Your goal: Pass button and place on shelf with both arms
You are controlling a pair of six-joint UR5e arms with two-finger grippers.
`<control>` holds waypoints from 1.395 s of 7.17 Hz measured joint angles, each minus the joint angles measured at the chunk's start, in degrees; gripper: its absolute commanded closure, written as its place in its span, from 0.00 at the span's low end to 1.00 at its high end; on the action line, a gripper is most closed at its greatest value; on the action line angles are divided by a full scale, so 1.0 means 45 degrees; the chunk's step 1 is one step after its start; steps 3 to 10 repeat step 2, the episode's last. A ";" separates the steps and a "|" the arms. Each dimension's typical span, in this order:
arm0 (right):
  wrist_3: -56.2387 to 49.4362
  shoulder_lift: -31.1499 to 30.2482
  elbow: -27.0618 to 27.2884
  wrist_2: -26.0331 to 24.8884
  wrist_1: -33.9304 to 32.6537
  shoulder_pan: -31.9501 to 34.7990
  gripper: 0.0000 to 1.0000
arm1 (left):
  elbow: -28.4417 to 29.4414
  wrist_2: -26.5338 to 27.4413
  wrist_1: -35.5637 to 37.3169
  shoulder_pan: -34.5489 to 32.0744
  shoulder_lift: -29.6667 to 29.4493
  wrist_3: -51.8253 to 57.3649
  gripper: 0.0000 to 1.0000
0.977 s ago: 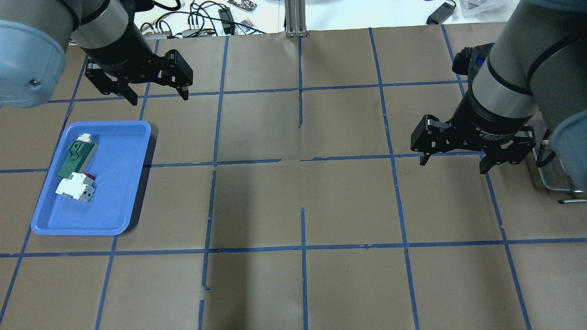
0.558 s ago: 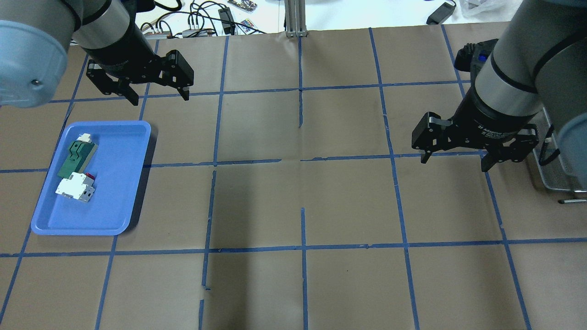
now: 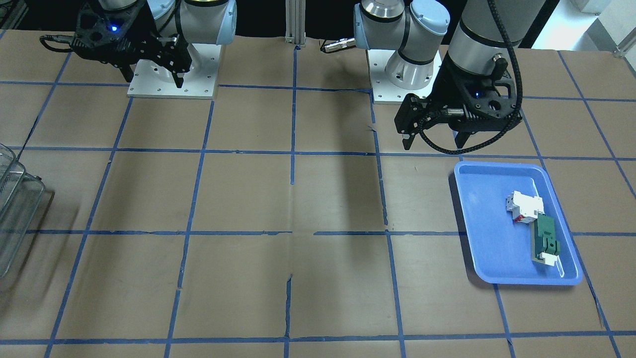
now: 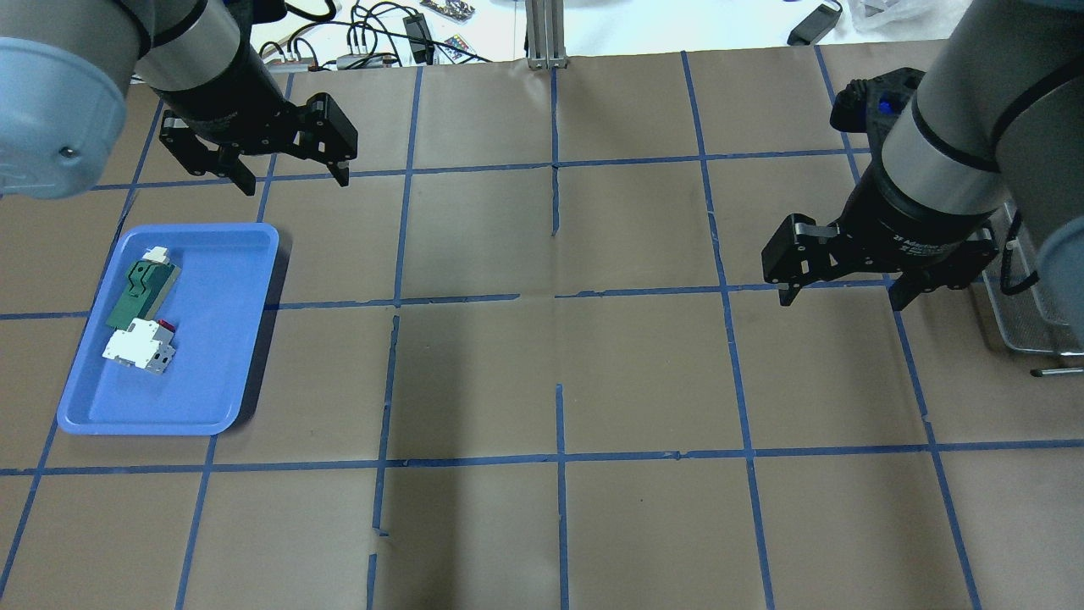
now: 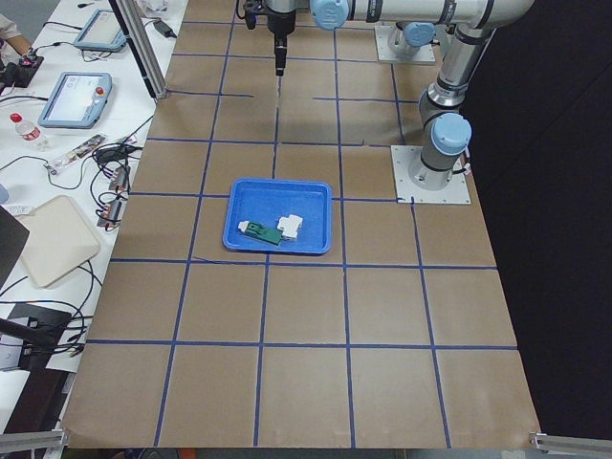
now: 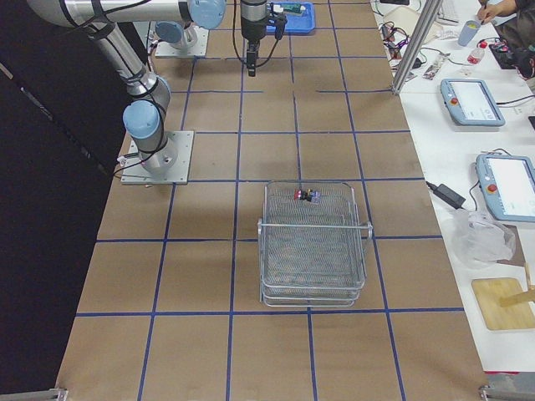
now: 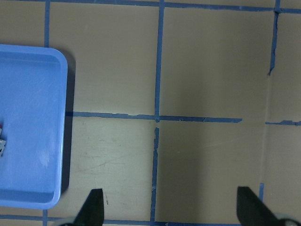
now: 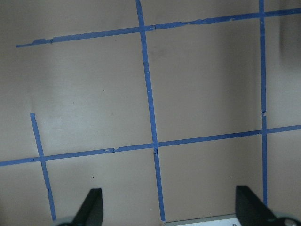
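On the top tier of the shelf [image 6: 313, 242], close to the edge that faced the middle of the table, lay the button [image 6: 307, 196], its red cap just visible against the grey mesh. It was too small in the side view to tell how it lay. The shelf stood at the right end of the table [image 4: 644, 373], and nothing touched it.

The right gripper [image 4: 841, 292] hung just left of the shelf, above the table, with its fingers spread wide and nothing between them. The left gripper [image 4: 294, 174] hovered over the far left part of the table, likewise spread and empty, just to the right of the blue tray [image 4: 212, 339]. In the tray a white block [image 4: 140, 347] and a green flat part [image 4: 140, 292] lay end to end, touching.

Brown paper covered the table, marked into squares by blue tape that was torn and broken in places. Both arms rose from white base plates [image 3: 171, 74] at the near edge. Past the far edge ran a white bench with tangled cables [image 4: 373, 34], two tablets [image 6: 472, 100] and a crumpled plastic bag [image 6: 481, 234].
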 measured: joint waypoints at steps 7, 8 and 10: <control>-0.0173 -0.0016 0.0008 0.0024 -0.0163 -0.0001 0.00 | 0.0004 -0.0030 0.0000 0.0000 -0.0022 -0.0008 0.00; -0.0173 -0.0016 0.0008 0.0024 -0.0163 -0.0001 0.00 | 0.0004 -0.0030 0.0000 0.0000 -0.0022 -0.0008 0.00; -0.0173 -0.0016 0.0008 0.0024 -0.0163 -0.0001 0.00 | 0.0004 -0.0030 0.0000 0.0000 -0.0022 -0.0008 0.00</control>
